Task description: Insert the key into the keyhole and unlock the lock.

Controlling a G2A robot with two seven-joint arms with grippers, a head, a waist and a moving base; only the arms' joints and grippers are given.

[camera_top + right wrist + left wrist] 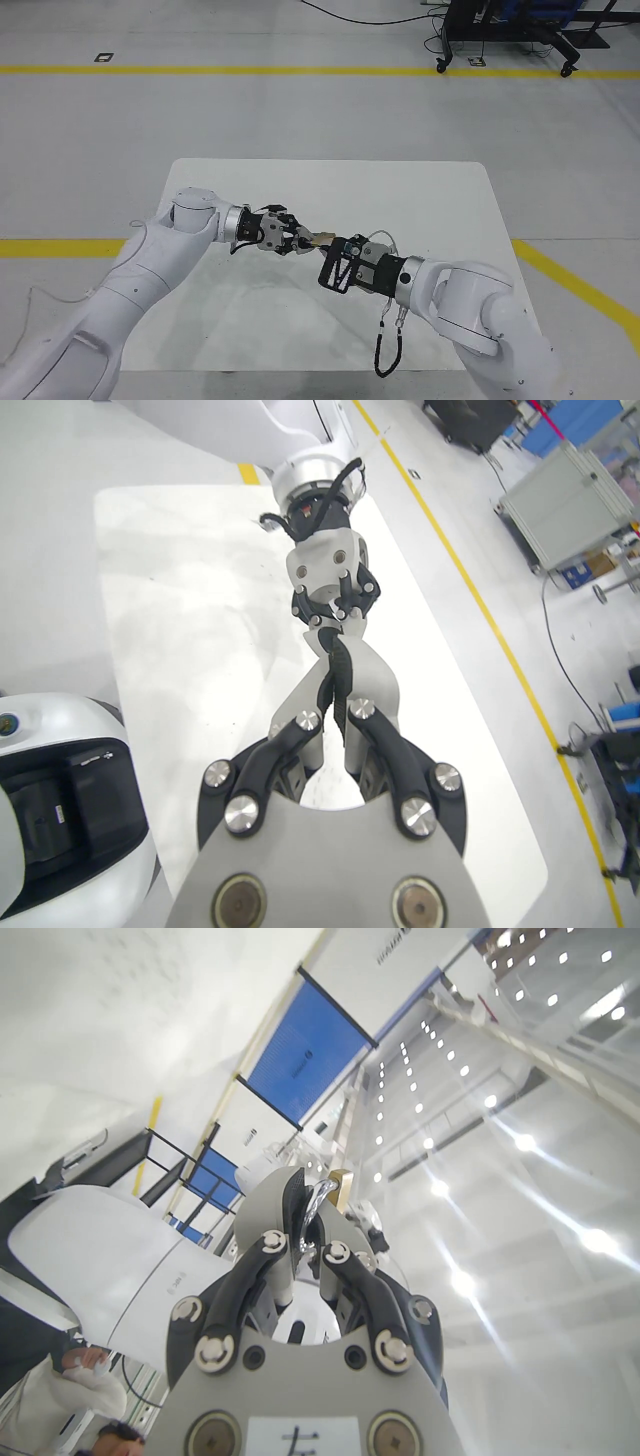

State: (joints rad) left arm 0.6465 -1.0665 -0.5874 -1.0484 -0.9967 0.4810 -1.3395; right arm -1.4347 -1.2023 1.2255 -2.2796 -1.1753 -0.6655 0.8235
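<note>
Two-arm step, judged as lining the key up with the keyhole; lock not yet opened.

Top view: left end effector [298, 240] and right end effector [332, 258] nose to nose above the middle of the white surface [420, 200]. Brass padlock [322, 239] between them, held off the surface. Key not made out here.

Left wrist view: left end effector [312, 1193] clamped on the silver shackle [316, 1202]. Brass padlock body [343, 1187] sticking out just past the fingertips, tilted. Keyhole face turned away, not visible.

Right wrist view: right end effector [334, 646] with pads pressed together, tips close up to the left end effector [336, 624] straight ahead. Key between those pads: cannot tell, hidden by the fingers. Padlock body hidden too.

To do it well:
- Hold the padlock dead still with the left.
- Avoid any regrip, given the thin shackle and a body likely free to swing round it.
- Line the key blade up with the keyhole axis before pushing.
- Approach straight, with small corrections only.
- Push gently. On resistance, stop, back off and re-aim rather than force.
- Turn only once fully seated, twisting about the key's own axis.
- Brace with the left against that torque.

Likely risks: padlock pivoting on the shackle, key slipping in the pads.
</note>
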